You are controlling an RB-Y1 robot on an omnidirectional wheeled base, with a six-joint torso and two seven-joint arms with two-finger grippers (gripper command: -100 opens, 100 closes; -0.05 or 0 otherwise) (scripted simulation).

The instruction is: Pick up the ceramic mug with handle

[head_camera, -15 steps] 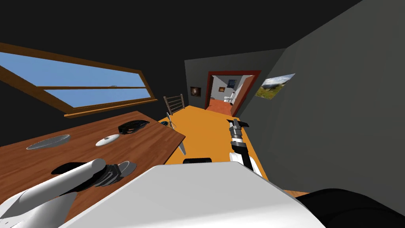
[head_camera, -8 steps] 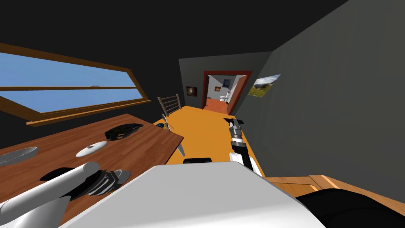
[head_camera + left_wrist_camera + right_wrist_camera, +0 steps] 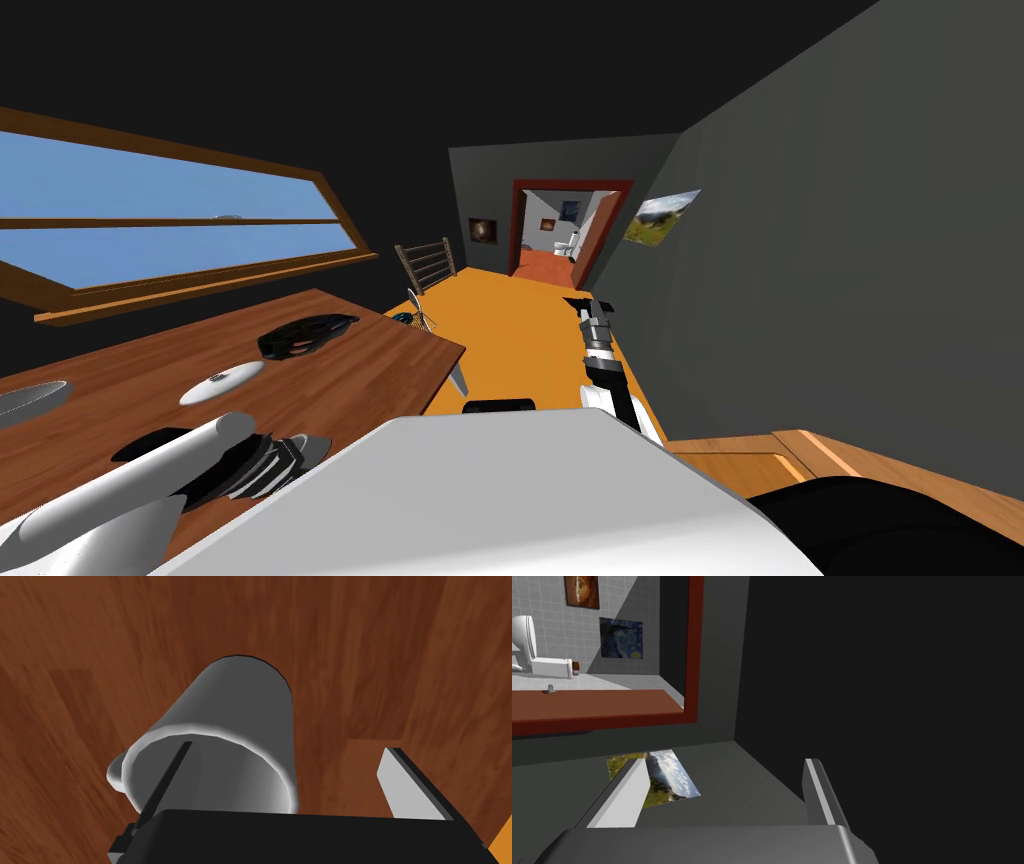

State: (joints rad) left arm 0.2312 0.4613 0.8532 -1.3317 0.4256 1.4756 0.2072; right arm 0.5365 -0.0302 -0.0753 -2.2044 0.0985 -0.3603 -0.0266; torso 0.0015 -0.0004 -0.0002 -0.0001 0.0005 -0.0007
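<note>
Since a second ago the whole head view has slid, so the camera has turned, not the things: the items on the wooden surface (image 3: 330, 380) sit further left in the picture. The left gripper (image 3: 290, 747) hangs over the surface with its fingers spread open. One finger (image 3: 170, 781) reaches down inside the grey mug (image 3: 240, 706), near the wall on the handle (image 3: 114, 773) side. The other finger (image 3: 407, 786) stands outside, apart from the mug's wall. The mug is seen from above its rim, its base toward the surface; whether it touches the wood I cannot tell. Farther along the surface lie a white disc (image 3: 222, 382) and a dark object (image 3: 305, 335). The right gripper (image 3: 588, 305) is held out over the orange floor (image 3: 510, 340) — its fingers are open too, holding nothing.
</note>
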